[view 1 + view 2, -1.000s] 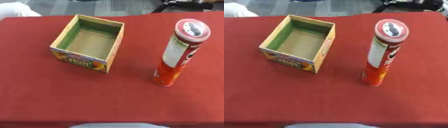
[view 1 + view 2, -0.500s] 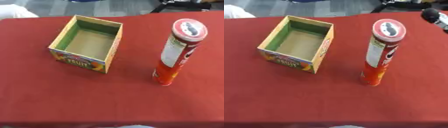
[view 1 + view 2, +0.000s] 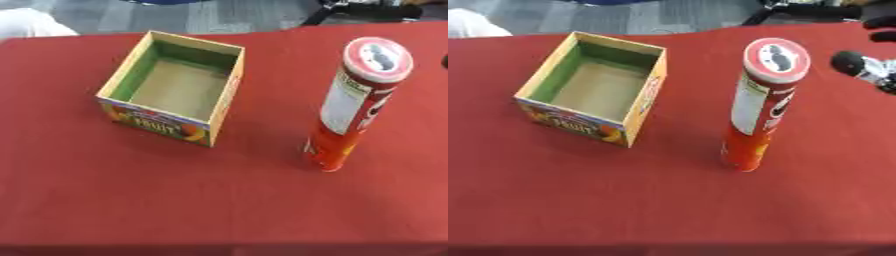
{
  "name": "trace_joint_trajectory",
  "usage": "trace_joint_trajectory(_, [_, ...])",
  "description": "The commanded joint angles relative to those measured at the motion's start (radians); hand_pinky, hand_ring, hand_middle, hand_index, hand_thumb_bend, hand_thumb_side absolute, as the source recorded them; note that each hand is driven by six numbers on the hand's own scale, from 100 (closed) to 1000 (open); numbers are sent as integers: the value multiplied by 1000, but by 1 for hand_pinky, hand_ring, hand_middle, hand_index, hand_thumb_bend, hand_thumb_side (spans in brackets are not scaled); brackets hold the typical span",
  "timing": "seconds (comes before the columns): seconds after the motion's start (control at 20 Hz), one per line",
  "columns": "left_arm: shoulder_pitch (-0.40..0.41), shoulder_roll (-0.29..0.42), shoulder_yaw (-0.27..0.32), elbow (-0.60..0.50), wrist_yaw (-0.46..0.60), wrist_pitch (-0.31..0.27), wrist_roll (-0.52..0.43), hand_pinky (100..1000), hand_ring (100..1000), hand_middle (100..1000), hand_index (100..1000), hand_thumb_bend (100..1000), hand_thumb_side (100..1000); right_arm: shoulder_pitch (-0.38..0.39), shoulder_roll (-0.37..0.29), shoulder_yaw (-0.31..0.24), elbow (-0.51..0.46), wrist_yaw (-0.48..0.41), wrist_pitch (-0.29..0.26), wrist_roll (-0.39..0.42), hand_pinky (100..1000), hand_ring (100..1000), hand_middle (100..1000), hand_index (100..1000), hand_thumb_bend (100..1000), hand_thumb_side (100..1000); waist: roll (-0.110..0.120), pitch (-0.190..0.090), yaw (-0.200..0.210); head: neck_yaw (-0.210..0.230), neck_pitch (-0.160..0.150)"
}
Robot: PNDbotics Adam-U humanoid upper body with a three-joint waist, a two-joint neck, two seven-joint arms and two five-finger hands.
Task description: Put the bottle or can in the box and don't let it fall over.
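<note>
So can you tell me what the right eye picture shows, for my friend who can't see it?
A tall red chip can stands upright on a red table, apart from an open, empty cardboard fruit box to its left. The robot's right hand is at the right edge, level with the can's top and not touching it.

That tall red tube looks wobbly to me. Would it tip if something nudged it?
Probably. The tall red can stands upright on a narrow base, so a push near its lid would likely topple it. Being round, it would probably roll on the red table.
</note>
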Motion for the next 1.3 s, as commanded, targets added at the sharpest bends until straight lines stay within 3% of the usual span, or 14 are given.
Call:
trace_joint_trajectory(0.05, [-5, 31, 14, -16, -4, -1, 2, 713, 839, 761, 790, 437, 773, 5, -12, -16, 4, 13, -12, 18, 770, 781, 885, 877, 1000, 541, -1, -13, -1, -1, -9])
trace_joint_trajectory(1.3, [-11, 32, 11, -16, -4, -1, 0, 713, 839, 762, 789, 437, 771, 56, 27, 21, 92, 38, -42, 121, 772, 798, 902, 891, 1000, 541, 3, -9, 6, -12, -18])
